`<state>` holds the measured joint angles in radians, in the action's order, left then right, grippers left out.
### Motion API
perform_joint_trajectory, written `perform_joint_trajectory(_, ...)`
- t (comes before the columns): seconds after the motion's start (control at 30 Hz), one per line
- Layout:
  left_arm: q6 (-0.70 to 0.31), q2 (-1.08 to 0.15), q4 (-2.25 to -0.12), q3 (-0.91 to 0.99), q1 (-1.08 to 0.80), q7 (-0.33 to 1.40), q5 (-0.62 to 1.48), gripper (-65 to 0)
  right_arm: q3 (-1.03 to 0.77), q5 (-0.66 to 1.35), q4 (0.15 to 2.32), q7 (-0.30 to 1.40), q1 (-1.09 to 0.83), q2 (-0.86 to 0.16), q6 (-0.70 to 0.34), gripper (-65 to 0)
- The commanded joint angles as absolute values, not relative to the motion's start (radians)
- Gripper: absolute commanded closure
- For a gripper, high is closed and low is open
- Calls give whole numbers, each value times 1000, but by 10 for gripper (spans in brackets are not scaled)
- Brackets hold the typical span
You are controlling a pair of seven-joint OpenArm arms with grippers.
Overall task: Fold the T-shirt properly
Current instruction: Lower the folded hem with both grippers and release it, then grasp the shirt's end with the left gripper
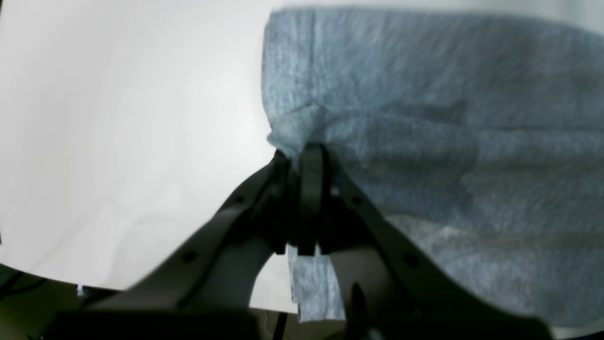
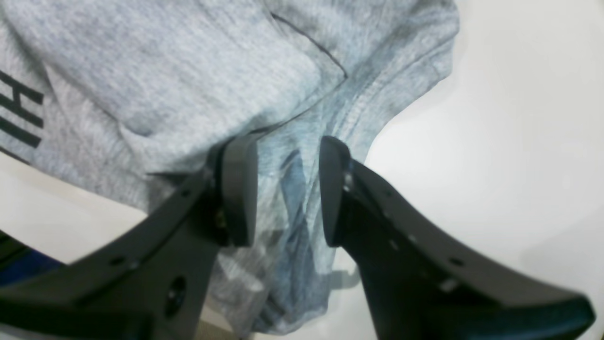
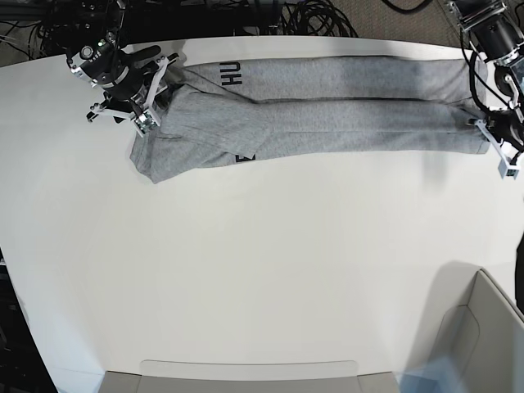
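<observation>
The heather-grey T-shirt [image 3: 344,106] lies stretched in a long folded band across the far side of the white table [image 3: 262,270]. Black lettering [image 3: 230,75] shows near its left end. My left gripper [image 1: 306,158] is shut on the shirt's edge [image 1: 448,141] at the right end of the band, as the base view [image 3: 490,135] also shows. My right gripper [image 2: 288,189] is at the left end [image 3: 151,102]. Its jaws stand apart with bunched cloth [image 2: 188,71] between them. Black letters [image 2: 19,113] show at the left of that view.
A grey bin [image 3: 483,336] stands at the near right corner. A flat grey tray [image 3: 246,377] lies along the near edge. Dark cables [image 3: 311,16] lie behind the table's far edge.
</observation>
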<state>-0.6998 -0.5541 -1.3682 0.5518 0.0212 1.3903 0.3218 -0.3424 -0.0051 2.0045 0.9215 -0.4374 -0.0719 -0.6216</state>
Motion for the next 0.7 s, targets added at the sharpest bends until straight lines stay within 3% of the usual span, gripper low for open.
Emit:
perform_joint_trajectory(0.0,-698,-579,-1382,555,33,1396,320,0,-346,-1,2020,909,-437,-76,-625,-221)
perform_joint_trajectory(0.13,-698,-579,-1377,547,30,1396,318,0,-346,-1,2020,909,-437,-76,-625,-221)
perform_joint_trajectory(0.3,-698,-579,-1379,601,-24,1396,318,-159,-344,-1,2006,908,-433,-76,-625,-221)
perform_joint_trajectory(0.67,-698,-576,-1376,797,-68,1396,318,-341,-337,-1,1985,909,-415,-76,-625,-221)
